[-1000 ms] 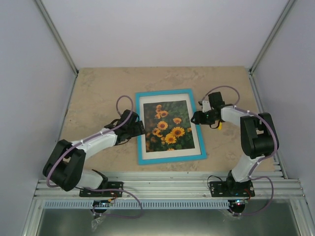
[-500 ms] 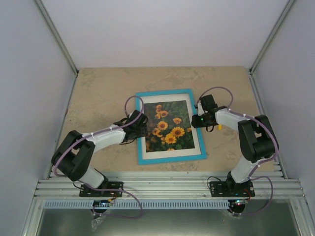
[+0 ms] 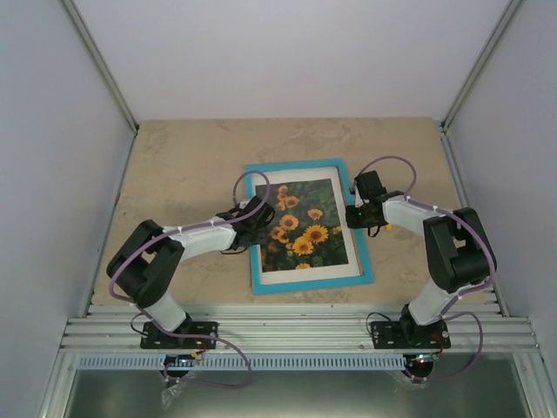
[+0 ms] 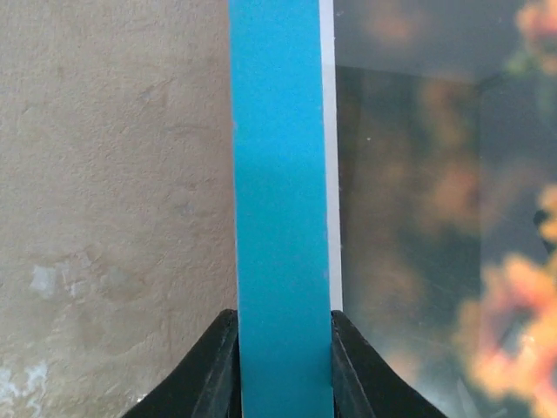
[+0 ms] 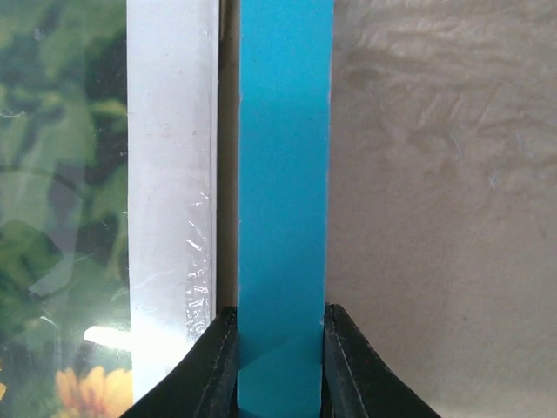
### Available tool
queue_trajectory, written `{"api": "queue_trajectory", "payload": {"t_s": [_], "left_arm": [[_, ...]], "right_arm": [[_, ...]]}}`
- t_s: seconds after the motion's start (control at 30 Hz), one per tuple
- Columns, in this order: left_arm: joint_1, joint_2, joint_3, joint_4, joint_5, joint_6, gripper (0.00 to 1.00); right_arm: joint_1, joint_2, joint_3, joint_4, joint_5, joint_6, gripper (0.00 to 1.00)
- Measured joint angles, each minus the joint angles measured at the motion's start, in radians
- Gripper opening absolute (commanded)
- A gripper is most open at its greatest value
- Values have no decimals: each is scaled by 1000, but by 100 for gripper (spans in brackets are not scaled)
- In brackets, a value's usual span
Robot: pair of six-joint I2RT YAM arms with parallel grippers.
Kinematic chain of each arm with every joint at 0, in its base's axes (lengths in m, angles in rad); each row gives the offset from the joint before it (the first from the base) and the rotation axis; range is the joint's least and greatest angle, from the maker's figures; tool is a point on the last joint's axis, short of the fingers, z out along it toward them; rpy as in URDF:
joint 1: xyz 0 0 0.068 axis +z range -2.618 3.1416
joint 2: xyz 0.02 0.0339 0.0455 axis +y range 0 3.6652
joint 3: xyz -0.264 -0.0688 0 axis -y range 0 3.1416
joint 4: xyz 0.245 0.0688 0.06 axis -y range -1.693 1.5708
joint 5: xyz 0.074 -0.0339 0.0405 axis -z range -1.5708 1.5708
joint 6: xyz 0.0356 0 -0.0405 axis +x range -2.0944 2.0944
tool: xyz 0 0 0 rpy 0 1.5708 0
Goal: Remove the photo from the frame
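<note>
The turquoise frame (image 3: 357, 268) lies face up on the table, with the sunflower photo (image 3: 300, 228) inside it behind a white mat (image 3: 305, 272). My left gripper (image 3: 255, 216) is shut on the frame's left bar (image 4: 283, 174), its black fingers (image 4: 219, 370) pressed against both sides. My right gripper (image 3: 355, 212) is shut on the frame's right bar (image 5: 285, 174) in the same way. In the left wrist view the photo (image 4: 435, 226) is a blur under glass. The right wrist view shows the mat (image 5: 172, 174) and green leaves of the photo (image 5: 61, 131).
The beige stone-patterned tabletop (image 3: 183, 165) runs to white walls at the left, back and right. An aluminium rail (image 3: 296, 331) crosses the near edge and carries both arm bases. Bare tabletop (image 5: 435, 218) lies just outside the frame's right bar.
The left arm moved inward onto the frame's left bar and both grippers' jaws closed on the side bars. The frame has shifted a little to the right.
</note>
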Motion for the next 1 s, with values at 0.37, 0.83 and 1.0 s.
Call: {"api": "queue_trajectory", "payload": {"t_s": [0.37, 0.83, 1.0], "left_arm": [[-30, 60, 85, -39, -15, 2, 15], [-1, -45, 151, -177, -86, 48, 17], [106, -101, 166, -246, -87, 124, 17]], "right_arm": [[-7, -87, -26, -55, 84, 18, 2], [27, -158, 45, -108, 66, 40, 1], [98, -93, 143, -78, 47, 81, 1]]}}
